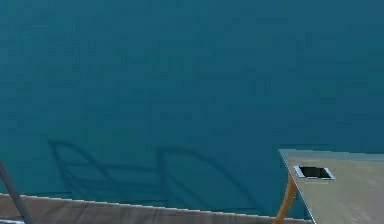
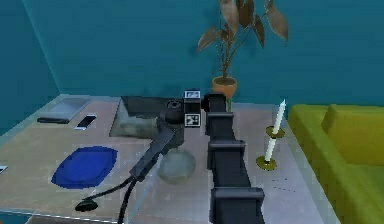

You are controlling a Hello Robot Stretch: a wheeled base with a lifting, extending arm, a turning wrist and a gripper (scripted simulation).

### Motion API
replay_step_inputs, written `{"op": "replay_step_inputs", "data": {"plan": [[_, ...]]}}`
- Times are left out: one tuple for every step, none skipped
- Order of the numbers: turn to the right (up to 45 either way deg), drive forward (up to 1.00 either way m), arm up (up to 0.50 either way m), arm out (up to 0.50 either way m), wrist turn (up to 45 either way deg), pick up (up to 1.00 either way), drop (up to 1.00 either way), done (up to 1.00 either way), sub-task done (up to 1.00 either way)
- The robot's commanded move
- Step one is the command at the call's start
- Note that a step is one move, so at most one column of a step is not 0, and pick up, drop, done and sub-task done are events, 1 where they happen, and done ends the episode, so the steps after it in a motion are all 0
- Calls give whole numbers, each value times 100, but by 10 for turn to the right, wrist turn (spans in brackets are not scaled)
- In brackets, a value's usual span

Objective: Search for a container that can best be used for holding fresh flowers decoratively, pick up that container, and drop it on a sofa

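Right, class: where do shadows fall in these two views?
Forward view: two grey shadows lie low on the teal wall, left of the table. Arm side view: even light on the tabletop, no strong shadow by the candles or potted plant.

Dark segmented arm (image 2: 226, 160), white marker squares (image 2: 191, 109)

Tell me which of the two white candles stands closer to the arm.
The lower candle in the arm side view, right beside the arm's dark bar; the other candle stands farther out, toward the potted plant.
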Motion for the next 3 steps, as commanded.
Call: {"op": "replay_step_inputs", "data": {"plan": [[0,0,0,0,450,0,0,0,0],[0,0,0,0,450,0,0,0,0],[0,0,0,0,390,0,0,0,0]]}}
